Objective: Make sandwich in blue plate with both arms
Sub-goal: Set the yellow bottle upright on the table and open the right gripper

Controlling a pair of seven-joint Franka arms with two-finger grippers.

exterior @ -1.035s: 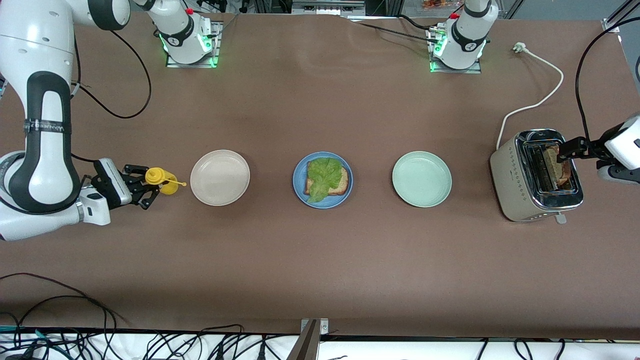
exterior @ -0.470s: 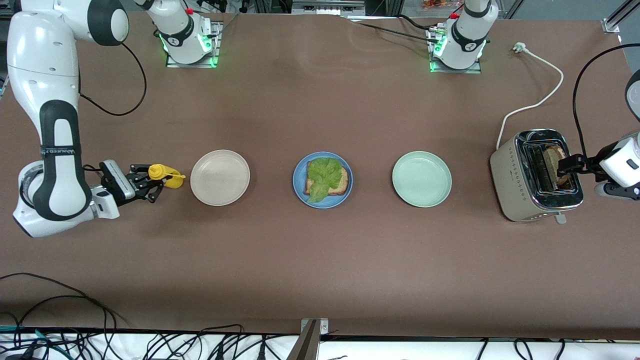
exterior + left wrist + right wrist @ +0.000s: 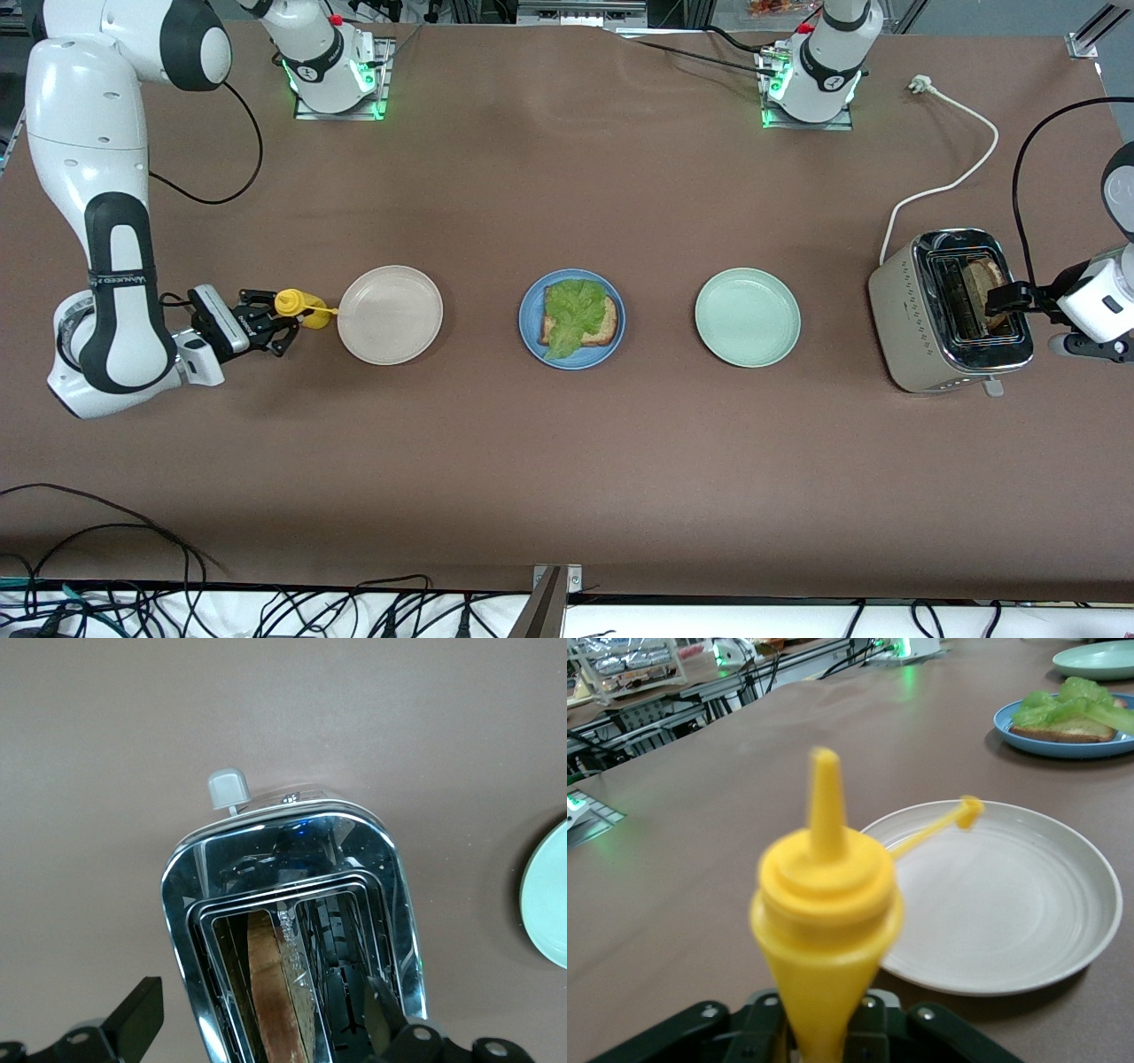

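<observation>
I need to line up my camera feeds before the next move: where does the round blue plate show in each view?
Front view: the round blue plate sits mid-table between the round beige plate and a pale green plate, holding toast and lettuce.
Left wrist view: not in it.
Right wrist view: the blue plate shows past the beige plate.
Shared landmark: the beige plate, in the front and right wrist views.

The blue plate (image 3: 571, 319), round and mid-blue with a raised rim, lies flat at the middle of the worktop, about midway between the end edges and roughly halfway between the edge where the bases stand and the edge nearest the front camera. On it rests the sandwich (image 3: 580, 321) in an unfinished state: one square slice of toasted bread lying flat, with a ruffled green lettuce leaf (image 3: 571, 323) draped over most of it. The leaf's lower tip hangs past the bread toward the plate's rim, and a strip of crust shows uncovered toward the left arm's end.
</observation>
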